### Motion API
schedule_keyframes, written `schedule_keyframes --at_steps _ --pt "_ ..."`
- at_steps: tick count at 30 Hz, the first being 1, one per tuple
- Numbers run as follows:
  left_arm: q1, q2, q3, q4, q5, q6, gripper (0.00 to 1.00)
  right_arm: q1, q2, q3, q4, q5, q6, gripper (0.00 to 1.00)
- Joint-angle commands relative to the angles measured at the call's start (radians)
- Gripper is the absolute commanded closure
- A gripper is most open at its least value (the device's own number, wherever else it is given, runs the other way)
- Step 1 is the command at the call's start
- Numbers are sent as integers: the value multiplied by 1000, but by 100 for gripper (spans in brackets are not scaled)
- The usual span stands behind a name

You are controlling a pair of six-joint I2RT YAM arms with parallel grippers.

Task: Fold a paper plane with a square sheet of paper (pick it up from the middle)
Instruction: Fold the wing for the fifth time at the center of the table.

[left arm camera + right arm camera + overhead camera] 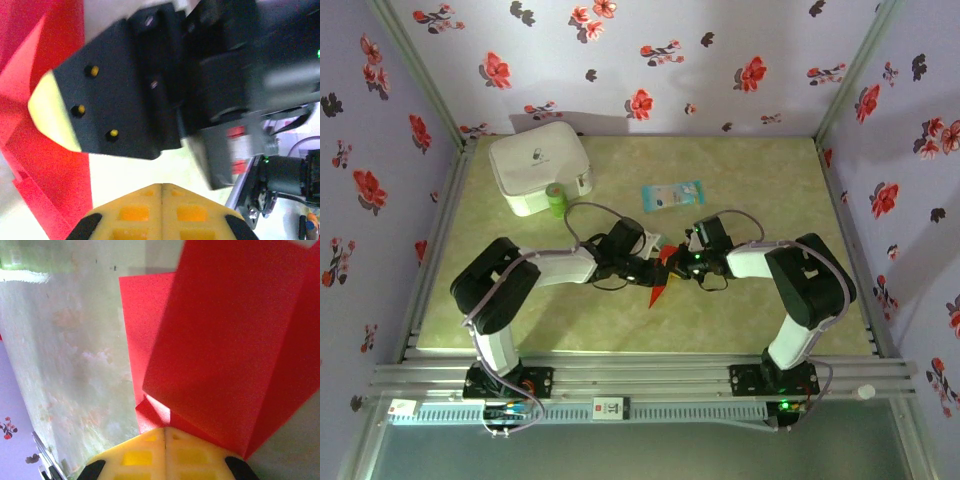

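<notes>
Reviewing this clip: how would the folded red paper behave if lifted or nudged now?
Probably floppy: the red paper is a thin sheet with flaps lifting loosely off the table. Likely very light, so a nudge should slide it, not tip it. Its visible creases may stiffen it along the folds.

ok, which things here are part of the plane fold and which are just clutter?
In the job:
- red paper, partly folded
- left gripper
- right gripper

Lying about:
- white case
- pale blue packet
- small green item beside the case
</notes>
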Motion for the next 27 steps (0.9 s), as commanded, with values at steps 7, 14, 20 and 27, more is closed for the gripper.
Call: schedule_keyframes --at_steps 7,14,20,27 --pt "-6 46 34 -58 -82 17 98 -12 29 -33 -84 116 7 98" --pt "-13 72 29 -88 -116 36 98 -12 23 -35 -84 117 8 97" --pt "-27 79 5 -101 -148 40 99 -12 19 -32 -84 117 11 97" --pt "-35 80 -48 -90 -168 27 100 -15 -12 -10 -114 125 -1 95"
